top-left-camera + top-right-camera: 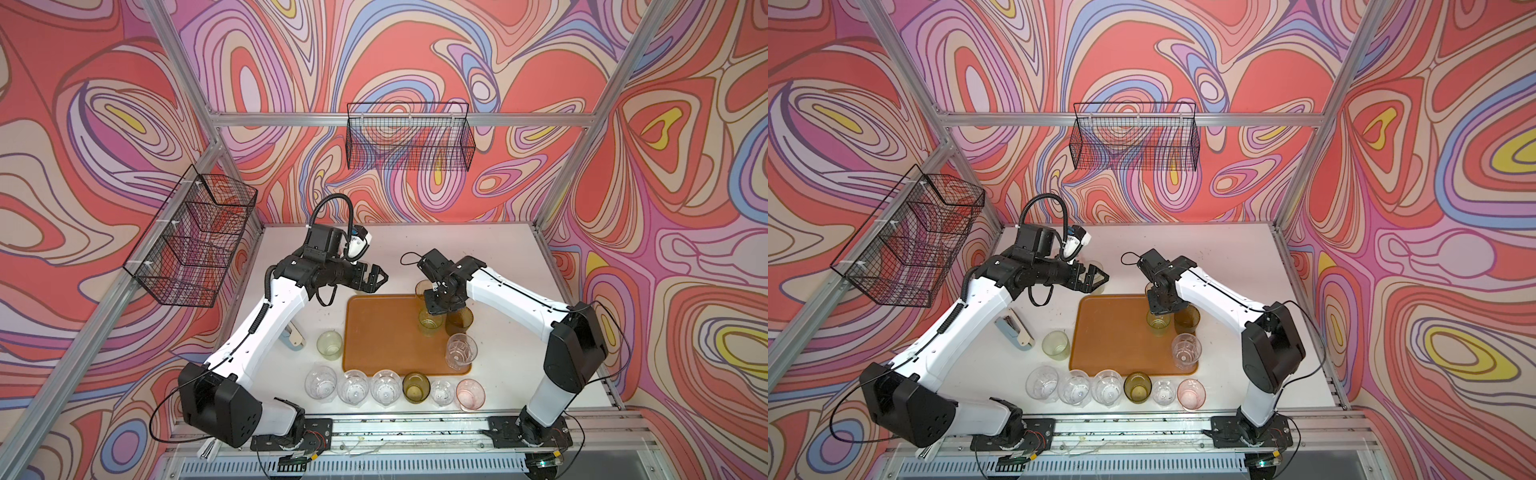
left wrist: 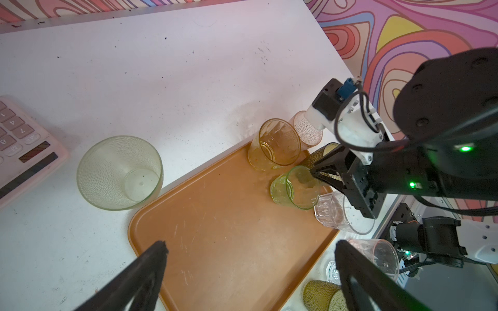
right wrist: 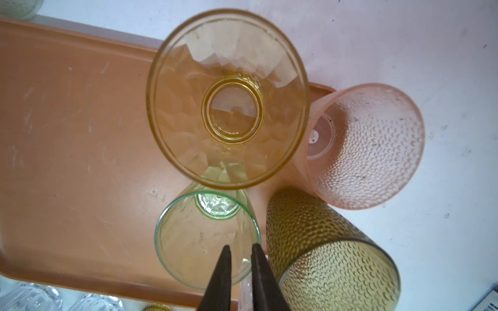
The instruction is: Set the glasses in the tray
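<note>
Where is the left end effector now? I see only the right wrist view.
Observer: The left end effector hangs in the air near the far edge of the tray, with its jaws wide open and empty.
Operator: How many glasses wait at the front?
Observer: Six stand in a row on the table before the tray's near edge, from a clear glass to a pink glass.
Operator: Is any other glass outside the tray on the left side?
Observer: Yes, a pale green glass stands upright on the table beside the tray's left edge.
</note>
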`<action>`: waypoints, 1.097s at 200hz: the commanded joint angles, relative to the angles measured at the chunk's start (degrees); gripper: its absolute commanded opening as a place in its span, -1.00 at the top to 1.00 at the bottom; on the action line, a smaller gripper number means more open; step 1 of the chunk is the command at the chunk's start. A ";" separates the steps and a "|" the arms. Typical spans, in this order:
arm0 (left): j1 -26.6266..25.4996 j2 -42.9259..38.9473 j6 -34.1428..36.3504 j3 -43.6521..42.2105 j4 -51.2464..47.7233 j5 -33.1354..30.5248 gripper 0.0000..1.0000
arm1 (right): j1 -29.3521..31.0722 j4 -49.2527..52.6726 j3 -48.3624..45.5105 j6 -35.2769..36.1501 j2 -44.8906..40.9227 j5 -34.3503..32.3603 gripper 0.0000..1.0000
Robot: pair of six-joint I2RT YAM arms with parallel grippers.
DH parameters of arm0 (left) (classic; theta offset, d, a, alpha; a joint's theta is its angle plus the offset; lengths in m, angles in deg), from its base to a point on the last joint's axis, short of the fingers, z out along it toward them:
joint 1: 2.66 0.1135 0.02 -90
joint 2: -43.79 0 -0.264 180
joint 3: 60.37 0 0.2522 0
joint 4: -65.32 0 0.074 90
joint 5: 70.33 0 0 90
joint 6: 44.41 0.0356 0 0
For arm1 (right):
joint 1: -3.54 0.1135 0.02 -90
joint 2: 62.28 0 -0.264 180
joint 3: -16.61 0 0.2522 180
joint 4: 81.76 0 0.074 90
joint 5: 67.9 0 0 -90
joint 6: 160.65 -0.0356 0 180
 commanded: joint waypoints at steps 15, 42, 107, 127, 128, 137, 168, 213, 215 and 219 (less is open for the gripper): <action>-0.53 -0.62 1.09 1.39 -1.26 -0.13 -1.00 | 0.84 5.24 2.91 -0.32 -4.20 0.11 0.65; -0.54 -0.71 1.13 1.48 -1.47 -0.48 -1.00 | 0.98 8.45 2.67 -1.16 -7.27 -0.04 0.59; -0.49 -0.19 1.26 1.57 -1.70 -0.84 -1.00 | 0.98 18.14 0.75 -5.07 -15.40 0.93 0.47; -0.51 0.08 0.84 1.91 -1.96 0.19 -1.00 | 0.96 18.83 -1.68 -6.65 -18.23 2.97 0.42; -0.48 0.08 0.80 1.91 -1.97 0.25 -1.00 | 0.97 18.90 -1.76 -6.75 -18.26 3.07 0.41; -0.52 -0.07 0.70 1.93 -1.91 0.72 -1.00 | 1.00 19.22 -3.02 -7.44 -19.20 3.71 0.41; -0.51 -0.66 0.29 1.89 -1.52 1.36 -1.00 | 1.00 19.72 -8.43 -9.78 -22.93 5.25 0.37; -0.66 -1.06 -0.55 2.27 -2.08 2.06 -1.00 | 0.97 22.47 -12.71 -14.19 -28.63 5.63 0.27; -0.77 -1.06 -0.61 2.27 -2.09 2.13 -1.00 | 1.00 22.44 -13.01 -14.40 -28.99 5.82 0.26; -0.86 -1.05 -0.65 2.33 -2.12 2.22 -1.00 | 1.05 22.43 -13.69 -14.52 -29.63 6.13 0.23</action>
